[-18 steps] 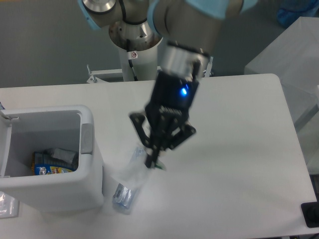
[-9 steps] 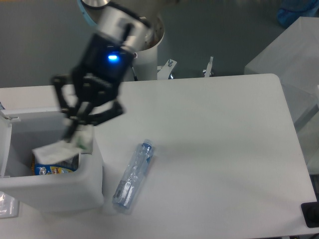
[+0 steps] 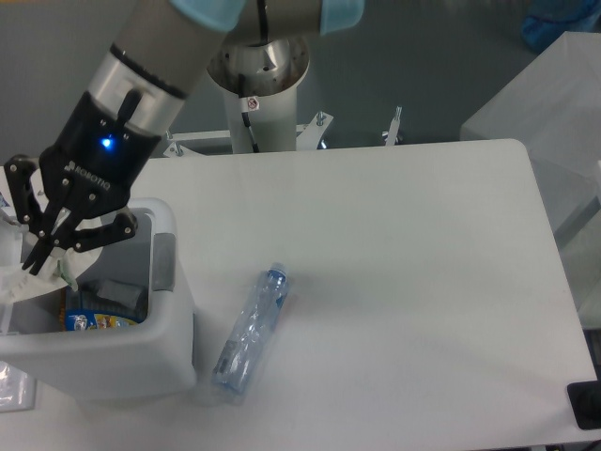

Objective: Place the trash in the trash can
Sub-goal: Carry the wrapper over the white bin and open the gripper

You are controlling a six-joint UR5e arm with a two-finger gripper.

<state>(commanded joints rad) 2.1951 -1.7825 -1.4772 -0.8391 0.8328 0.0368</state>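
While the black two-finger gripper (image 3: 47, 263) hangs over the white boxy plastic trash can (image 3: 169, 348), its jaws are pinched on the small crumpled clear wrapper with a green bit (image 3: 33, 280), which looks featherlight and limp. Well apart on the smooth white counter (image 3: 423, 282) lies the long crushed clear plastic bottle with a blue cap (image 3: 248, 329): light, springy, probably slippery, best taken across its flattened middle. Grey floor lies beyond the counter.

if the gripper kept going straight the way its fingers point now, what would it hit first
Most likely the inside of the trash can. The gripper, shut on the wrapper, points down-left over the opening; depth is unclear, so wall or floor is uncertain.
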